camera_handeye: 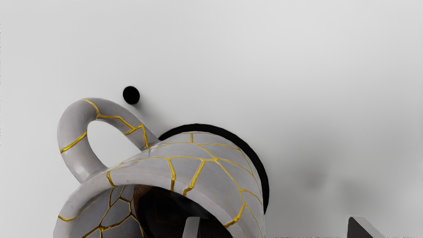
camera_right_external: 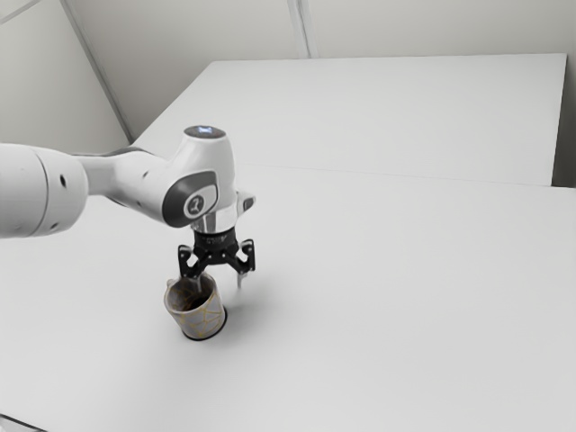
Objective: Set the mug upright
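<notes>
Pale, plain walls (camera_right_external: 432,25) make up the room, meeting in a corner at the exterior view's left, with a vertical seam behind the counter. The counter (camera_right_external: 405,270) is broad, white and smooth; a thin line crosses it, and the part beyond reaches back towards the wall. The white Franka arm (camera_right_external: 135,184) comes in over it from the exterior view's left.

Below the hand, the grey mug with gold crackle lines (camera_right_external: 200,315) stands on its dark-rimmed base on the counter, mouth up, its handle (camera_handeye: 74,132) out to the side. That is how the task wants it, so as far as I can judge no righting is left to do. The black end effector (camera_right_external: 220,285) is spread, gripping nothing: one finger is at the mug's mouth, the other outside, well apart from the wall. A sideways bump from the nearer finger could still tip the mug. Near the handle lies a small black disc (camera_handeye: 131,95); what it is, I cannot tell.
</notes>
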Action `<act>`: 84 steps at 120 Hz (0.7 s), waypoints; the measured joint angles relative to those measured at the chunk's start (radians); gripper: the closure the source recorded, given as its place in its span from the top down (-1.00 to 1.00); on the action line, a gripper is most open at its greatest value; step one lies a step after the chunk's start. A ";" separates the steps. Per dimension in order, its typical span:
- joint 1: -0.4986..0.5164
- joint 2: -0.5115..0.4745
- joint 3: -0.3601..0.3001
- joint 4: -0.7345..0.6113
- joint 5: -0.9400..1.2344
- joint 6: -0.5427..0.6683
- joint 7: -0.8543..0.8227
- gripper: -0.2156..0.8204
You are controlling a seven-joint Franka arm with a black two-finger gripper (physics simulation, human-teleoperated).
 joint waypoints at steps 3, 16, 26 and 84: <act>-0.001 -0.003 0.001 0.001 0.000 -0.001 0.000 0.35; -0.001 -0.021 0.004 0.009 -0.001 -0.010 -0.001 0.44; 0.000 -0.042 0.005 0.036 -0.001 -0.037 0.002 0.49; 0.044 -0.118 -0.026 0.406 0.005 -0.250 0.307 0.57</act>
